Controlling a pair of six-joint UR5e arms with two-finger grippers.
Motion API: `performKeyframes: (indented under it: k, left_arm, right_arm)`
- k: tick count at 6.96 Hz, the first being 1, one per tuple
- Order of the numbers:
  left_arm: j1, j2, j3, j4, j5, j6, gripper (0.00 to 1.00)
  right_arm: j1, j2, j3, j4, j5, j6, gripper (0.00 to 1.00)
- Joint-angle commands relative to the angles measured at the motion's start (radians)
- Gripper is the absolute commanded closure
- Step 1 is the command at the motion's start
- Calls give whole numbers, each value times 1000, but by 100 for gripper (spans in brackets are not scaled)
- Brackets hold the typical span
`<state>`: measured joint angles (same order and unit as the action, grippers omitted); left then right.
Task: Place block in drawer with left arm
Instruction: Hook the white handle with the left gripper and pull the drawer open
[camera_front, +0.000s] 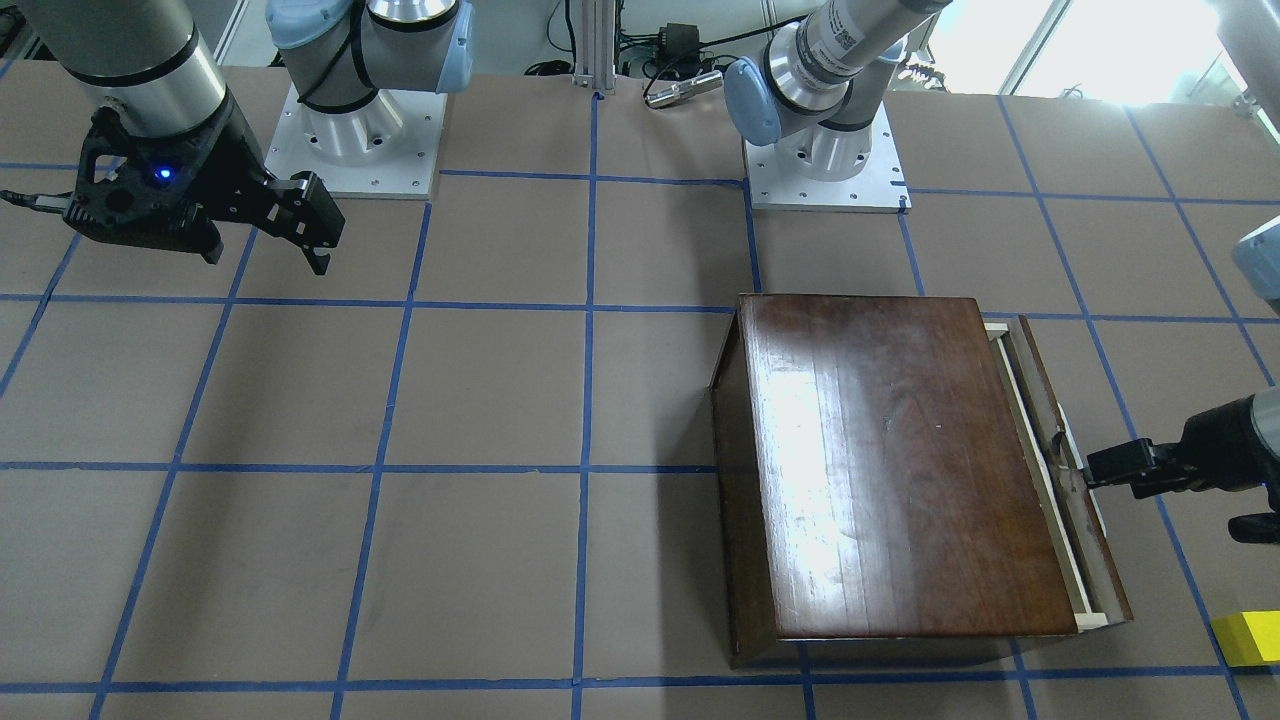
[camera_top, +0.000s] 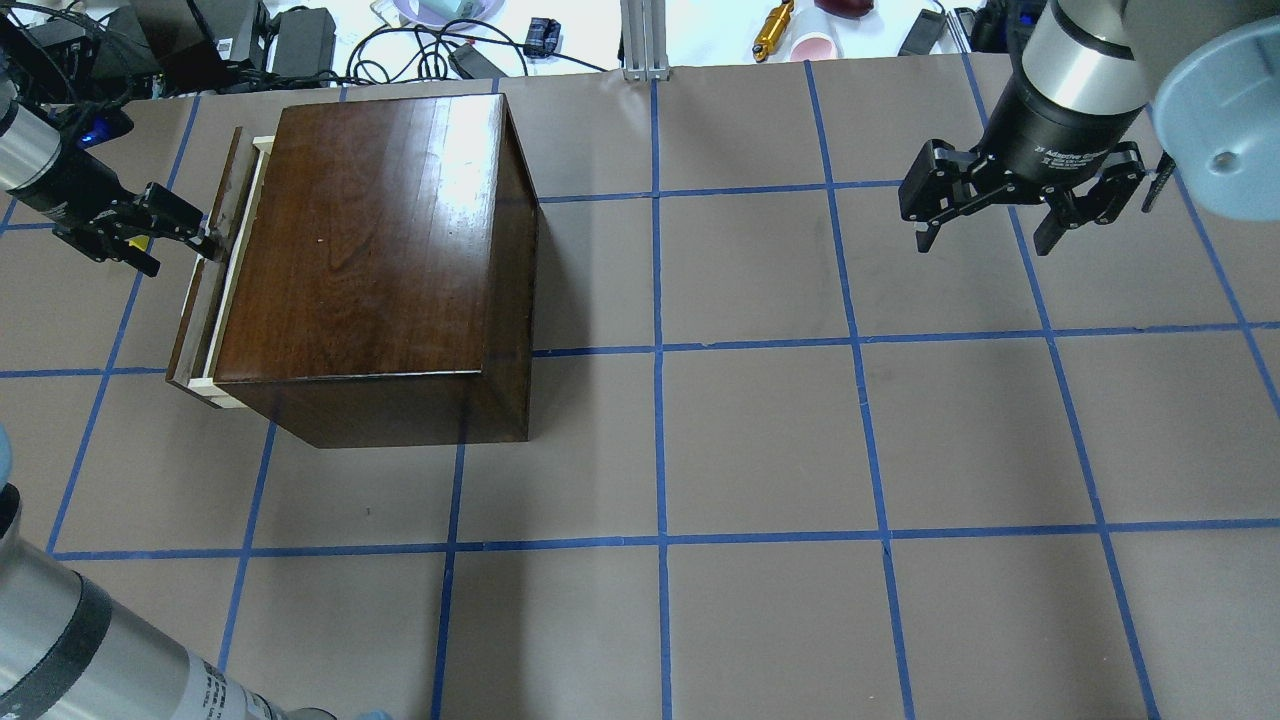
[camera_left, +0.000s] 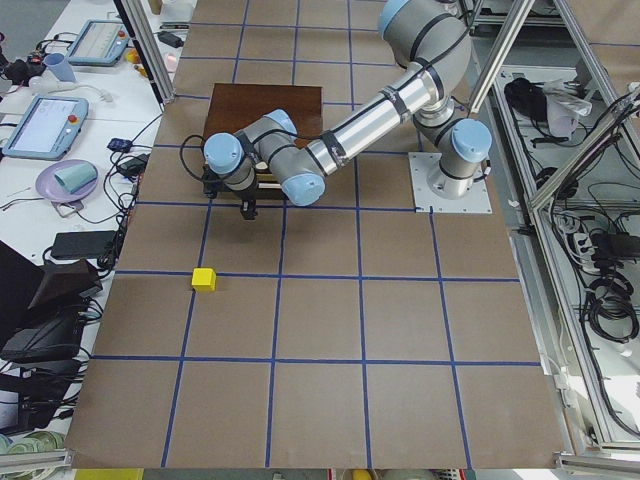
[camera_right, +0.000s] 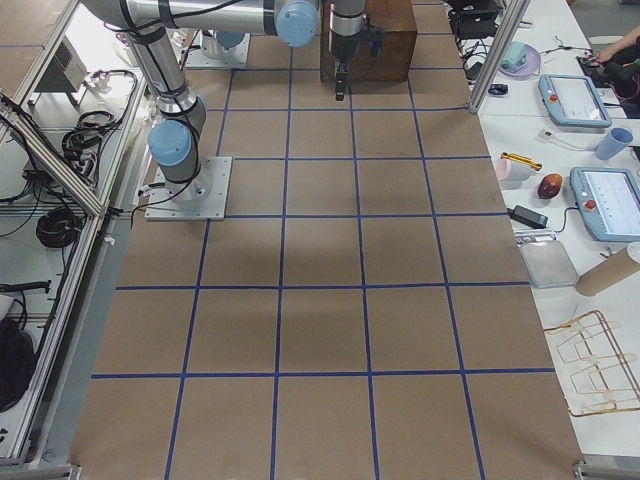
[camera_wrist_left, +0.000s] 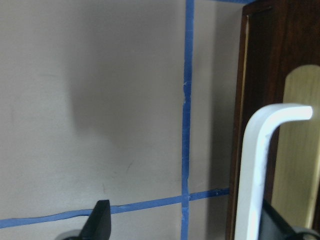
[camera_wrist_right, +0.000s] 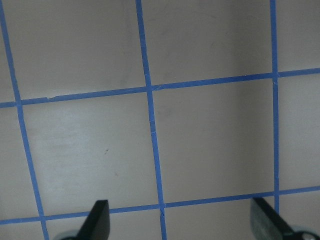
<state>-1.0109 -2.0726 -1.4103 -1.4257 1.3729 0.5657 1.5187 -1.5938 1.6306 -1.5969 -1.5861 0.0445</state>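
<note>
The yellow block (camera_front: 1245, 638) lies on the table beyond the cabinet's drawer side, also in the exterior left view (camera_left: 204, 279). The dark-brown cabinet (camera_front: 890, 460) has its drawer (camera_front: 1030, 430) pulled out a small way, showing a pale wooden strip behind the dark front panel (camera_top: 205, 290). My left gripper (camera_front: 1110, 480) is at the drawer's handle (camera_wrist_left: 255, 175). Its jaws stand wide open, with the handle between them beside one finger (camera_wrist_left: 280, 225). My right gripper (camera_top: 985, 240) hangs open and empty above the table, far from the cabinet.
Blue tape lines mark a grid on the brown table (camera_top: 760, 440). Both arm bases (camera_front: 355, 130) stand at the robot's edge. Cables and power supplies (camera_top: 300, 40) lie beyond the far edge.
</note>
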Motion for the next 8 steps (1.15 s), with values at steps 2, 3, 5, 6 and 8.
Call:
performKeyframes:
  k: [2, 3, 5, 6, 8]
  left_arm:
    - [8, -1, 1, 1, 2, 11, 1]
    - [9, 2, 2, 1, 11, 11, 1]
    - [11, 3, 2, 13, 40, 11, 1]
    - [29, 5, 2, 13, 44, 13, 1]
    - [37, 8, 2, 21, 48, 19, 1]
  right_arm:
    - [0, 0, 0, 0, 0, 0, 0]
    - [0, 0, 0, 0, 0, 0, 0]
    - [0, 0, 0, 0, 0, 0, 0]
    - [0, 0, 0, 0, 0, 0, 0]
    - [0, 0, 0, 0, 0, 0, 0]
